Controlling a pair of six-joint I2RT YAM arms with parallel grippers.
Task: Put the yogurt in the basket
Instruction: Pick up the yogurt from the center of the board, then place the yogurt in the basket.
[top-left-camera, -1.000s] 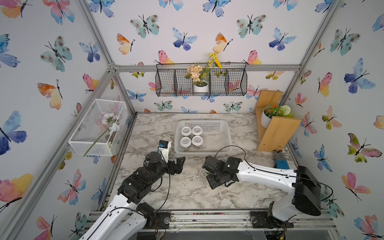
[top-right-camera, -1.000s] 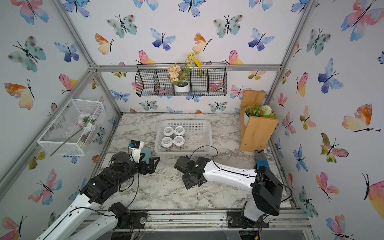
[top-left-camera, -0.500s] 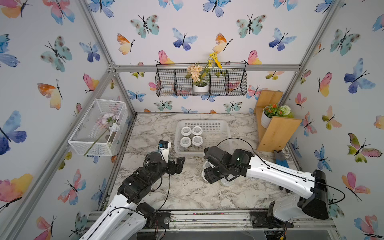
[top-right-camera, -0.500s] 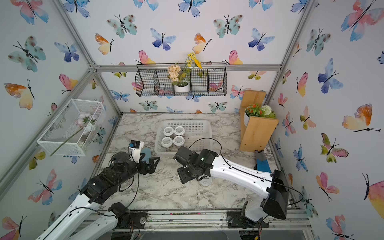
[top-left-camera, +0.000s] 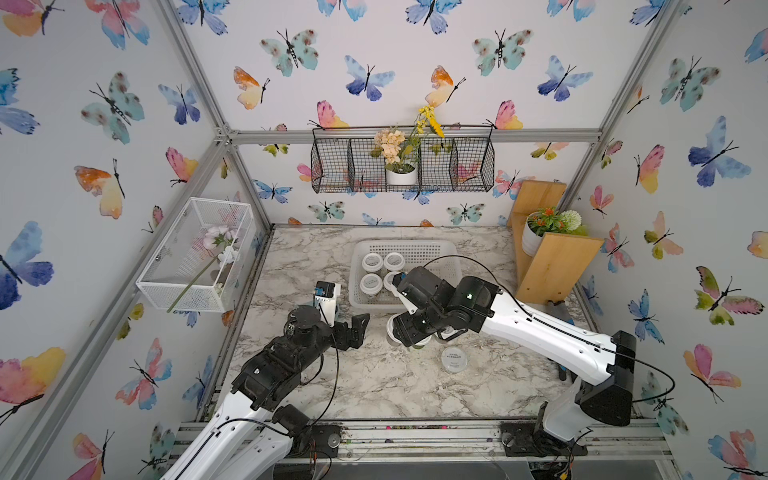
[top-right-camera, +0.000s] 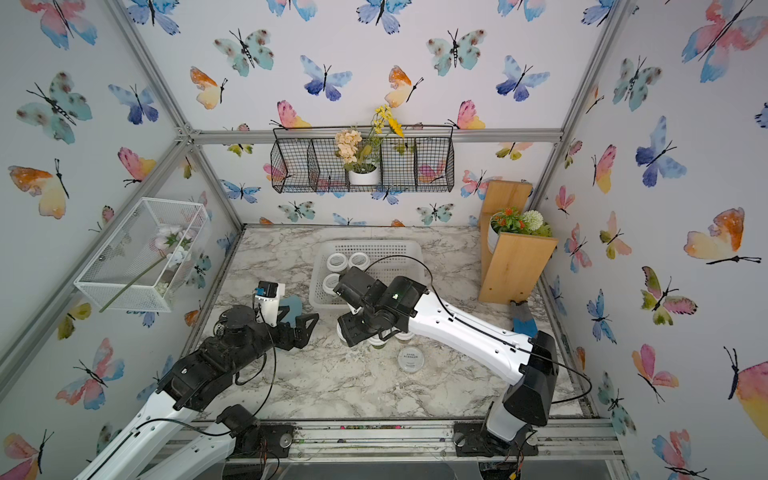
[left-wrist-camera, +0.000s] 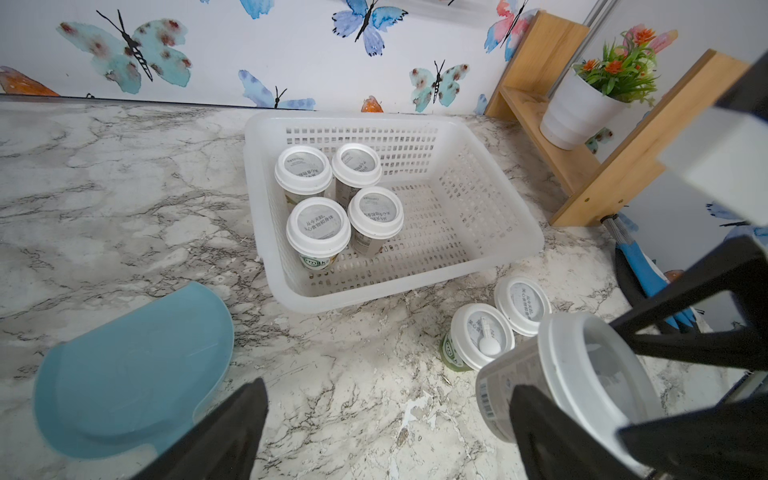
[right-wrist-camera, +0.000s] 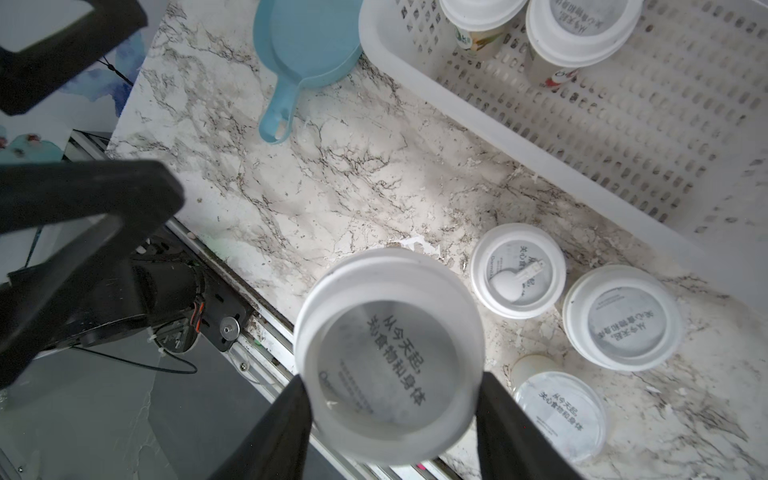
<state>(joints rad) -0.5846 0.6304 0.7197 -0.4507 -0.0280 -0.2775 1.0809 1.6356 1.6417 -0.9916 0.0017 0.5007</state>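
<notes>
1. Right wrist view: right jaws grip one yogurt (right-wrist-camera: 388, 357), tilted, near the basket (right-wrist-camera: 623, 137); left jaws gape empty.
2. We risk slippage: the tilted hold may drop it short of the basket.

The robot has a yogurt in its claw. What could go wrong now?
1. The right gripper holds its cup tilted, as the left wrist view shows; it might slip out.
2. Three loose cups stand close together on the table just below; a low swing could knock them over.
3. Four packed cups fill one end of the basket; lowering onto them could tip them.
</notes>
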